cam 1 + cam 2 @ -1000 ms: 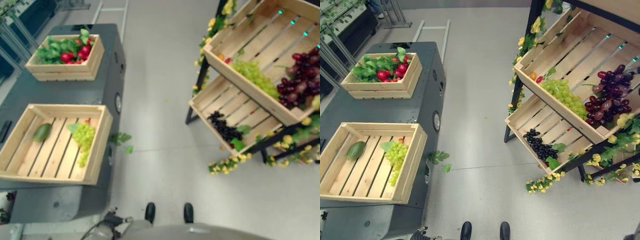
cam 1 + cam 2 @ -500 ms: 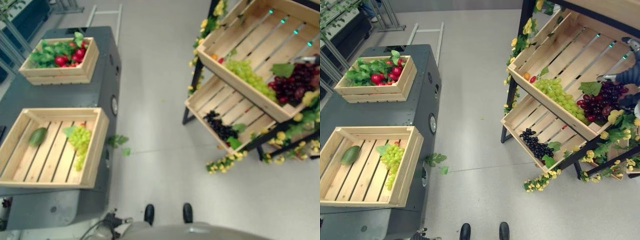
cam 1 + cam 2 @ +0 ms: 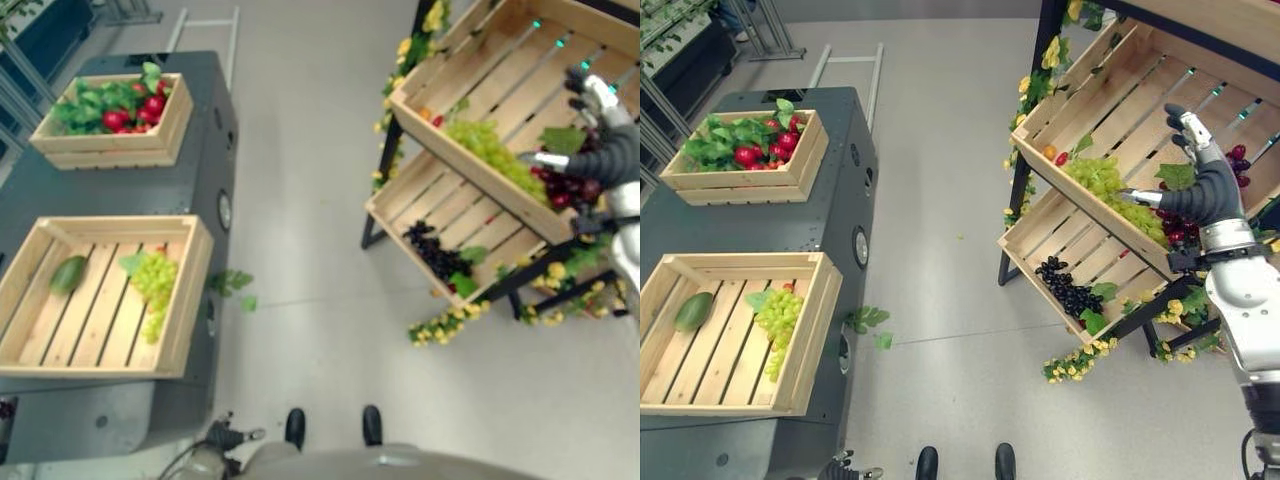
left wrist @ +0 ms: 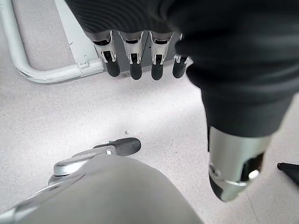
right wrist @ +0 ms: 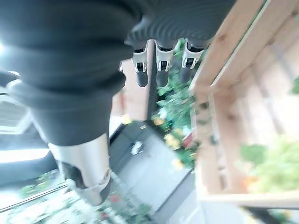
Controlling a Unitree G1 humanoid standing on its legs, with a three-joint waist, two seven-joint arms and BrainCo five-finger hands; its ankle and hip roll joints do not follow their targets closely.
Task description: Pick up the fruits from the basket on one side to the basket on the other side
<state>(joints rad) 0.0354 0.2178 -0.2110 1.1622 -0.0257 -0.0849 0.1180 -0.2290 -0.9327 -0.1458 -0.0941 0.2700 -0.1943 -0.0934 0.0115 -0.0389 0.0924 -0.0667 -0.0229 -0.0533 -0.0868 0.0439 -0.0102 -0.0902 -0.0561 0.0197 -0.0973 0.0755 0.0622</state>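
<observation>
Right eye view, right hand (image 3: 1200, 185) at right, fingers spread, empty, over dark grapes (image 3: 1178, 222) in upper crate (image 3: 1080, 205), left hand (image 4: 140, 65) relaxed.

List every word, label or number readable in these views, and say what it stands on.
None: no readable text shows on the crates, the shelf crates, the grey cabinet or the right hand.

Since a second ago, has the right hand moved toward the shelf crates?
Yes. The right hand has come in from the right edge and now hangs open over the purple grapes in the upper shelf crate, beside the green grapes.
</observation>
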